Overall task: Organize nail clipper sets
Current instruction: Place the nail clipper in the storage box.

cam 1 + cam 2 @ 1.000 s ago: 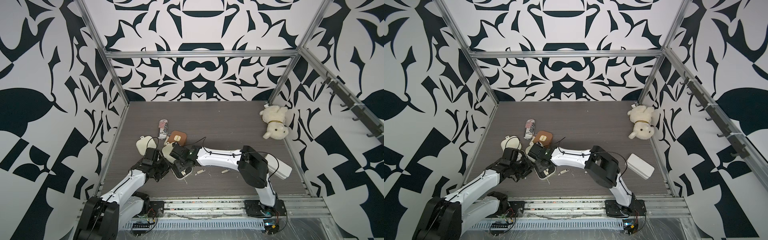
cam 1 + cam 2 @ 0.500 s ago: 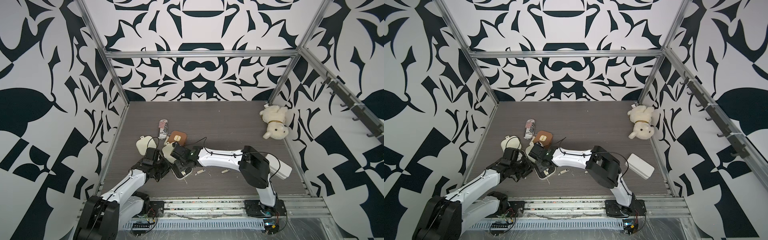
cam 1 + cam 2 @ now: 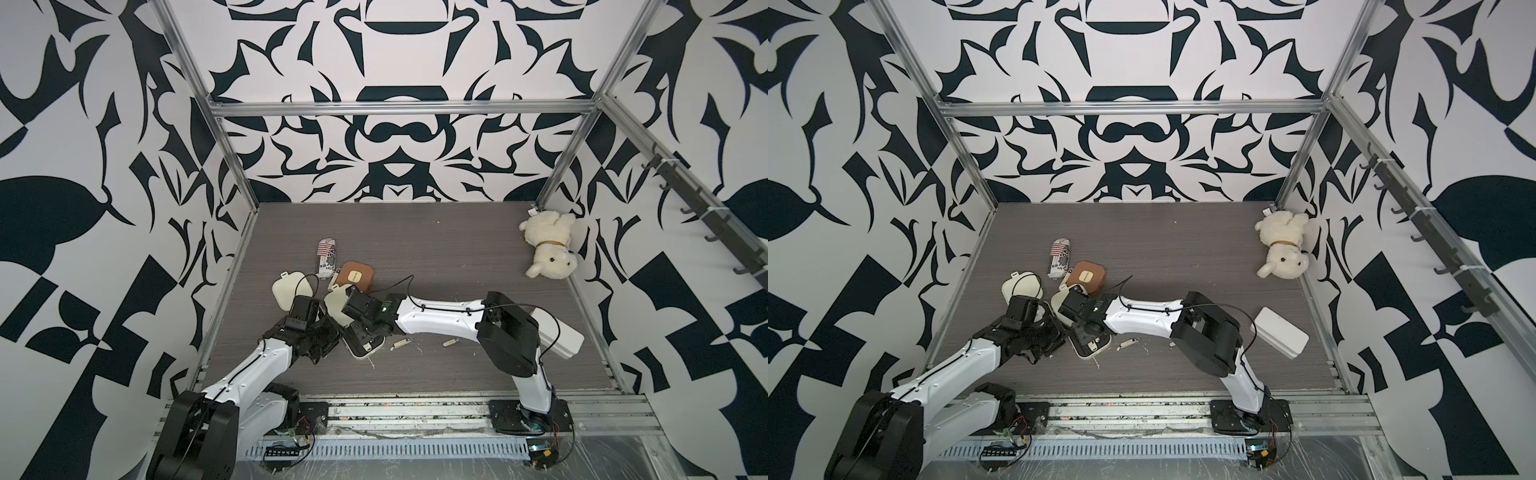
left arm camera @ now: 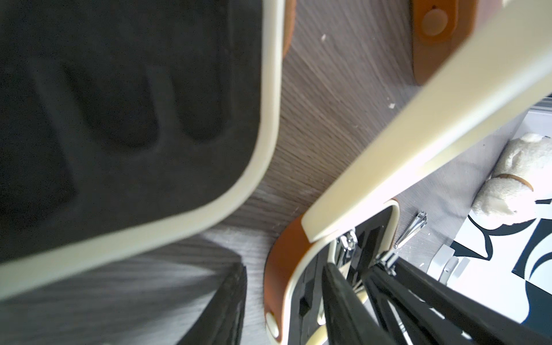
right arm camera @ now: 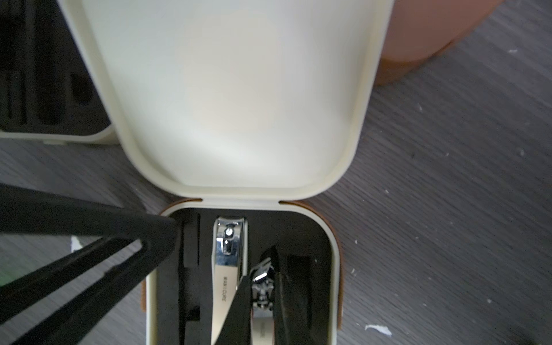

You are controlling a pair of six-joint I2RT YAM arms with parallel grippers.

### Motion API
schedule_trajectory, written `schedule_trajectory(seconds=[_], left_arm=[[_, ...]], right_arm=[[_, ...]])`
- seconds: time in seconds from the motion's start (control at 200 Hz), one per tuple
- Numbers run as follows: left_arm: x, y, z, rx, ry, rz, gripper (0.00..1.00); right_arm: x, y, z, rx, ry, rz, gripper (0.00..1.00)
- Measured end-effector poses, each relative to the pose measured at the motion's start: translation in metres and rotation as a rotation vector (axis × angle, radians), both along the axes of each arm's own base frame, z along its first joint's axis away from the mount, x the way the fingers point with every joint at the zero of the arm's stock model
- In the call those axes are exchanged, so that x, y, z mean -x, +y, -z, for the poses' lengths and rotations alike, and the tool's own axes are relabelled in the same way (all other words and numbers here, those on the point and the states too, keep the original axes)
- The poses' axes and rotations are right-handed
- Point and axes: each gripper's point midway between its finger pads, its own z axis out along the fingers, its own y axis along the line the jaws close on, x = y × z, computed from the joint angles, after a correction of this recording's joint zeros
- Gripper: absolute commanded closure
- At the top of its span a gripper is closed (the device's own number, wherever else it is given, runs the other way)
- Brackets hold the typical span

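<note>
1. The right gripper [image 5: 264, 280] is closed on a small clipper [image 5: 262, 325]. It holds the clipper head-forward, low over the black insert [image 5: 301, 286] of the open cream case [image 5: 335, 257] directly beneath it.
2. A large clipper [image 5: 228, 268] lies seated right beside one finger, and an empty recess shows beside the other. The descent should probably be straight down, with no sideways drift into the seated tool.
3. The lid [image 5: 233, 104] stands raised just beyond the fingertips, so tilting forward risks knocking it shut.
4. The left gripper [image 3: 337, 338] reaches in from the side, one finger [image 5: 155, 230] touching the case's corner rim. It looks like a brace, but I cannot tell whether its jaws pinch the rim.
5. It is best to line the clipper's length up with its slot and let go only once it lies flat — a slight parting of the fingers should do.
6. A loose clipper [image 3: 401, 343] waits just behind the right wrist, and a second loose clipper [image 3: 451, 341] lies further back along the arm.
</note>
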Motion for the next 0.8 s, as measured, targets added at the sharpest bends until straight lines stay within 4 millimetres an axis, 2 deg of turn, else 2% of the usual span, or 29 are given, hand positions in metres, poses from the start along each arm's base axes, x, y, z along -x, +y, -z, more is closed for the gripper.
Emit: schedule_trajectory(seconds=[0.8], left_arm=[[0.0, 0.001, 0.001, -0.005, 0.003, -0.002, 0.55]], right_arm=[[0.003, -0.008, 0.014, 0.021, 0.009, -0.013, 0.9]])
